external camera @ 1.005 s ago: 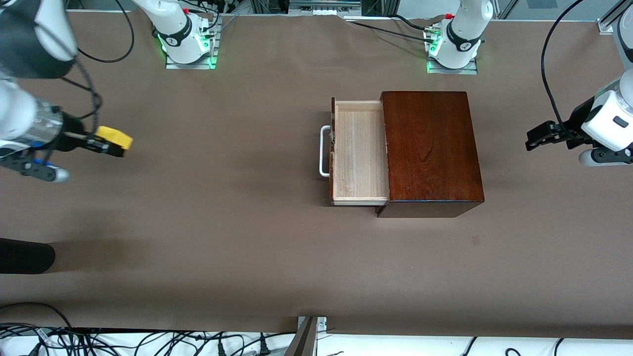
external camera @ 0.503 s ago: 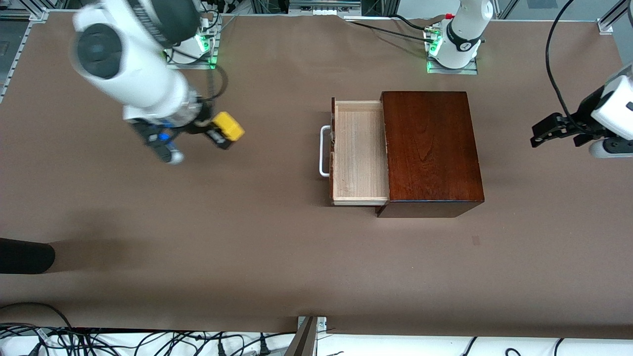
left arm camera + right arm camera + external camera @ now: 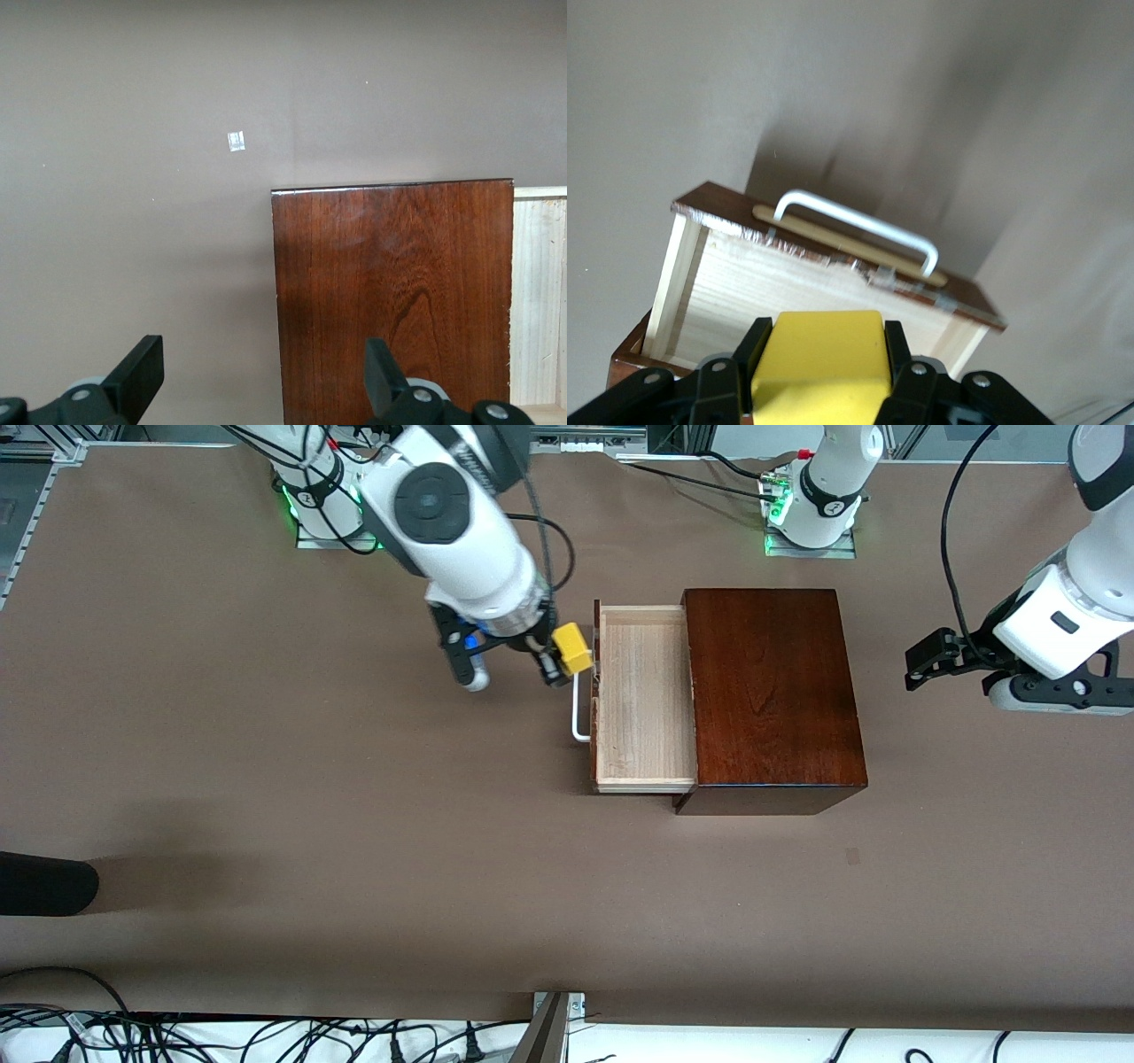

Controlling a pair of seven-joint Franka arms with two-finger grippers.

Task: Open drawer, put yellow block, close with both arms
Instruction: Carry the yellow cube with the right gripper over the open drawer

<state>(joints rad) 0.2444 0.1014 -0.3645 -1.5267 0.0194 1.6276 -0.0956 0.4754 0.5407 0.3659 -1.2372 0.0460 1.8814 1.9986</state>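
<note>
Two arms are working at the bench (image 3: 266, 797), each carrying one pincer, and between them there is one drawer, one box and one yellow block.

The right pincer (image 3: 560, 657) is hanging in the air over the white handle (image 3: 579, 707) of the drawer (image 3: 642, 700), at the end of the handle farther from the front camera. Its two fingers are closing flat on either side of the single yellow block (image 3: 572, 647), which is sitting between them clear of the bench. In the right wrist view the yellow block (image 3: 819, 365) is filling the gap between the fingers (image 3: 902, 363), with the drawer (image 3: 806, 297) and its handle (image 3: 859, 226) lying below.

The drawer is standing pulled out of the dark box (image 3: 771, 695), its pale tray facing up, its opening toward the right arm's end of the bench. The box is sitting in the half of the bench nearer the arms' bases, toward the left arm's end.

The left pincer (image 3: 930, 664) is waiting in the air near the edge of the bench at the left arm's end, just to the side of the box. Its fingers (image 3: 142, 367) are standing wide apart and holding nothing, with the box top (image 3: 394, 292) showing under them in the left wrist view.

One small pale mark (image 3: 236, 141) is lying on the bench near the box.
</note>
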